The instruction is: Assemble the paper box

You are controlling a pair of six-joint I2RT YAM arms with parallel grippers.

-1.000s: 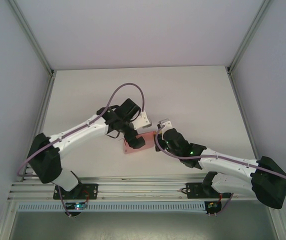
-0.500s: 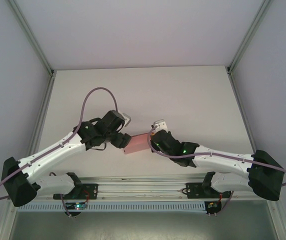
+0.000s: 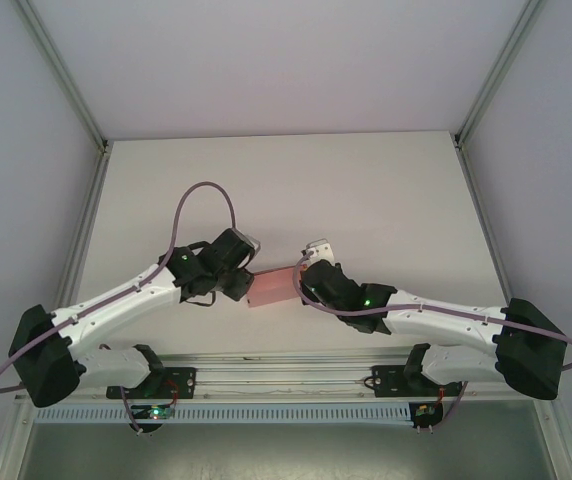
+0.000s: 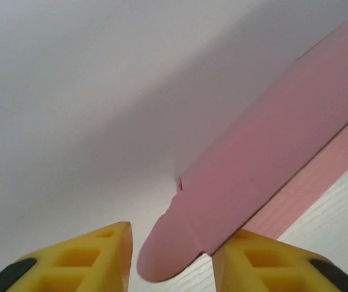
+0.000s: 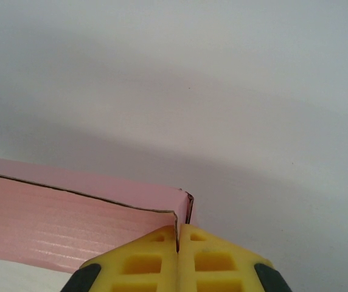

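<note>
The pink paper box (image 3: 274, 287) sits between the two grippers near the table's front middle. My right gripper (image 3: 307, 282) is shut on its right end, and in the right wrist view the yellow pads (image 5: 210, 261) of the right gripper (image 5: 178, 240) pinch a thin card wall at a corner of the paper box (image 5: 70, 222). My left gripper (image 3: 238, 283) is at the box's left end. In the left wrist view the left gripper (image 4: 171, 267) stands open around a rounded pink tab (image 4: 165, 255) of the paper box (image 4: 271, 164). The right-hand finger (image 4: 271, 264) touches the card; the other stands apart.
The white table (image 3: 366, 190) spreads behind the box. An aluminium rail (image 3: 286, 375) runs along the near edge by the arm bases. Frame posts (image 3: 96, 150) and grey walls stand at both sides.
The left arm drew back to the left, and its gripper came down to the box's left end with the jaws narrowing. The right gripper shifted slightly left, still shut on the box.
</note>
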